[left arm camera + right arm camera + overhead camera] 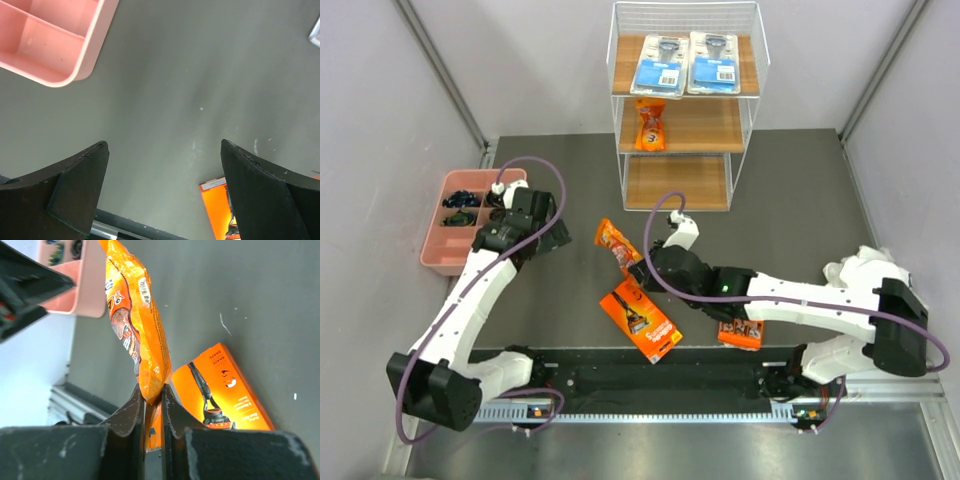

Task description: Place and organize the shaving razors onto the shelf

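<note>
- Right hand (152, 391) is clamped on a small glossy orange pouch (134, 325) at the grey table's (790, 200) middle.
- Left hand (165, 147) stands wide apart, holding nothing, beside the pink plastic compartment tray (430, 262) at the left edge.
- Tall white wire shelf (705, 125) at the far edge carries two clear-and-blue blister cards (663, 62) on its top board and a second orange pouch (651, 125) on its middle board.
- Long orange-black box (645, 320) lies flat towards the near edge.

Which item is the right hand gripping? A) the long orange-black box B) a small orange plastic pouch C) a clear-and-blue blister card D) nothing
B: in the right wrist view, the right hand is shut on the small orange plastic pouch, pinching its lower edge.
</note>
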Robot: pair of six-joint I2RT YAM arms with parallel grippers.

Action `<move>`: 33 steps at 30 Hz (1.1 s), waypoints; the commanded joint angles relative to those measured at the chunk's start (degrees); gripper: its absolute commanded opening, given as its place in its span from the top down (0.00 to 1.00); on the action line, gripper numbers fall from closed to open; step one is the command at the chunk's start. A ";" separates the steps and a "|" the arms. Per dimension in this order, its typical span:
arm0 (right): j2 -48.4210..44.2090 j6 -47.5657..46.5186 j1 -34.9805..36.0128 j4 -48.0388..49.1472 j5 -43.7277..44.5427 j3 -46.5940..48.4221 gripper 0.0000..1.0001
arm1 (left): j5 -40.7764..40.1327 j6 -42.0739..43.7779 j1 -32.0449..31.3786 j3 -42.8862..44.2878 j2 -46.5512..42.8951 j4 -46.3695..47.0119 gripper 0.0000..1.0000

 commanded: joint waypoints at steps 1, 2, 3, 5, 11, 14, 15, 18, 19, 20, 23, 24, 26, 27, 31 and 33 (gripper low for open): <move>-5.92 1.71 -2.83 10.07 -5.46 -4.28 1.00 | 0.93 1.58 0.02 -1.68 1.14 1.11 0.02; -6.53 2.25 -3.44 12.96 -7.03 -5.17 1.00 | 1.36 1.50 0.02 -1.94 1.23 1.28 0.02; -7.32 2.77 -4.75 13.94 -7.74 -5.87 1.00 | 1.63 1.58 0.02 -2.55 1.40 1.54 0.02; -9.34 3.66 -6.08 15.61 -9.50 -7.54 1.00 | 2.07 1.76 0.02 -3.17 1.40 1.81 0.02; -15.66 5.67 -11.00 17.99 -12.13 -10.97 1.00 | 2.86 1.94 0.02 -5.02 1.49 2.51 0.02; -19.53 9.36 -14.34 23.52 -14.42 -15.80 1.00 | 3.30 1.85 0.02 -5.72 1.58 2.95 0.02; -20.24 10.94 -15.21 24.40 -14.95 -17.64 1.00 | 3.30 1.85 0.02 -5.98 1.49 2.95 0.02; -22.97 12.79 -18.03 26.08 -16.27 -20.02 1.00 | 3.39 1.94 0.02 -6.25 1.58 3.22 0.02; -23.67 13.23 -18.82 26.52 -16.54 -20.55 1.00 | 3.48 1.94 0.02 -6.25 1.49 3.30 0.02; -24.29 13.85 -19.78 26.43 -16.54 -20.99 1.00 | 3.56 1.76 0.02 -6.34 1.40 3.30 0.03; -26.57 16.22 -21.63 27.04 -16.01 -23.19 1.00 | 4.09 1.58 0.02 -6.95 1.32 3.65 0.03; -27.19 17.10 -22.25 27.31 -15.92 -24.06 1.00 | 4.27 1.50 0.02 -7.21 1.32 3.66 0.02; -27.63 17.46 -23.30 27.14 -16.10 -24.25 1.00 | 4.44 1.50 0.02 -7.48 1.23 3.74 0.03; -27.81 17.46 -23.66 26.87 -16.10 -24.16 1.00 | 4.44 1.58 0.02 -7.66 1.32 3.74 0.03; -27.63 17.55 -25.24 27.14 -16.71 -23.37 1.00 | 4.44 1.41 0.02 -8.18 1.23 3.92 0.02; -27.28 17.55 -26.29 27.22 -16.89 -22.67 1.00 | 4.88 1.41 0.02 -8.36 1.14 4.09 0.03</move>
